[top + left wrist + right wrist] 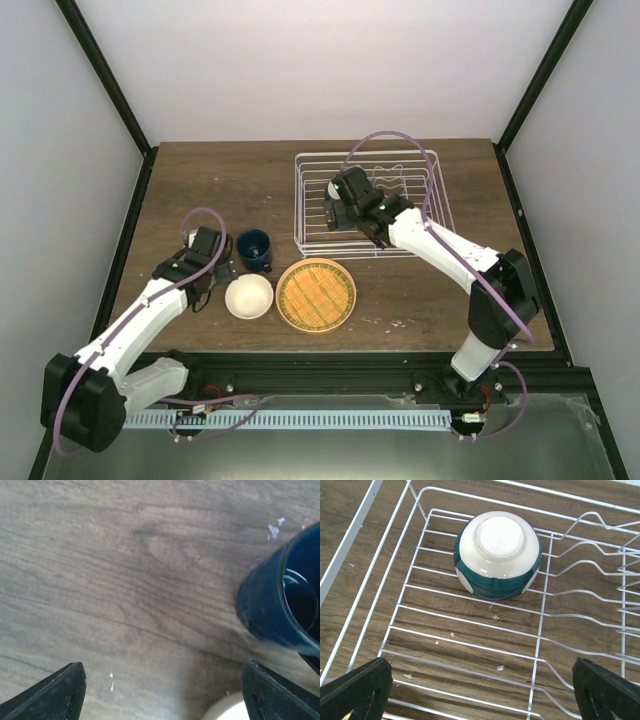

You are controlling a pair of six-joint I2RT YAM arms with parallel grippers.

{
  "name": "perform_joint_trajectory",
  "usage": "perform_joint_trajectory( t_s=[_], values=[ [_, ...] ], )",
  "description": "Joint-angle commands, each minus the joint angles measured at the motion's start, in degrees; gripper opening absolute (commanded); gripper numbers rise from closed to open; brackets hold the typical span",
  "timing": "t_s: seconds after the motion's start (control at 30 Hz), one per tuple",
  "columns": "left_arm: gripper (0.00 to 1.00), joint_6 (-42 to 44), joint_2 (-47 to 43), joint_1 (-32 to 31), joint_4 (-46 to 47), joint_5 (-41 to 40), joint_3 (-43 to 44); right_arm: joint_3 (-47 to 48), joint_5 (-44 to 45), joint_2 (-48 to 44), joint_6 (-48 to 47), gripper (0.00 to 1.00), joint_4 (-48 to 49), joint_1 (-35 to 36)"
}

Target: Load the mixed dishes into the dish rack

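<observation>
One bowl [497, 555] sits upside down inside the dish rack [298, 200], probably to drain; the right gripper [480, 680] hangs open above it. Off the rack's near-left corner wait the cup [254, 248], second bowl [249, 296] and plate [315, 294]; the left gripper [162, 670], open and empty, is beside the cup, seemingly lining up a grasp.

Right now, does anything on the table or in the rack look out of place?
Nothing looks broken or spilled. The bowl in the dish rack sits upside down, base up, which suits draining. Small white flecks litter the table.
</observation>
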Motion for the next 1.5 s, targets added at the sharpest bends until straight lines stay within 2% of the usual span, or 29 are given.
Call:
perform_joint_trajectory(
  t_s=[0.0, 0.2, 0.43, 0.7, 0.77, 0.97, 1.03, 1.2, 1.27, 1.47],
  values=[
    [0.86, -4.23, -3.87, -2.34, -7.28, 1.69, -0.16, -1.52, -0.68, -2.40, 2.06, 1.00, -0.25, 0.31],
    [0.85, -9.74, -3.70, -8.88, -11.03, 3.21, 0.89, -2.83, -0.34, -3.65, 2.26, 1.00, -0.03, 0.33],
    [0.85, -17.55, 3.67, -16.91, -12.48, 0.65, 0.75, -3.26, -0.42, -4.40, 2.55, 1.00, -0.24, 0.33],
    [0.84, -20.28, 2.23, -18.03, -8.39, 1.89, -4.38, -4.60, 0.12, -4.58, 2.62, 1.00, -0.16, 0.24],
    [0.81, -20.71, 2.05, -17.97, -6.40, 2.98, -6.55, -4.81, -0.15, -4.50, 2.75, 1.00, -0.06, 0.25],
    [0.66, -22.61, 1.00, -18.24, -0.34, 7.46, -12.72, -5.85, -0.59, -4.99, 3.10, 1.00, -0.15, 0.24],
    [0.58, -22.23, -0.04, -18.27, 0.00, 7.31, -12.87, -5.92, -0.48, -5.11, 3.08, 1.00, -0.29, 0.24],
    [0.22, -21.01, -1.65, -18.24, -0.20, 7.28, -12.04, -5.75, -0.68, -5.20, 3.09, 1.00, -0.28, 0.24],
    [0.12, -20.72, -1.79, -18.26, 0.20, 7.91, -12.02, -5.76, -0.70, -5.13, 3.04, 1.00, -0.32, 0.24],
    [0.03, -19.87, -4.18, -18.30, 0.64, 10.86, -12.10, -5.57, -0.66, -4.60, 2.71, 1.00, -0.44, 0.24]
  ],
)
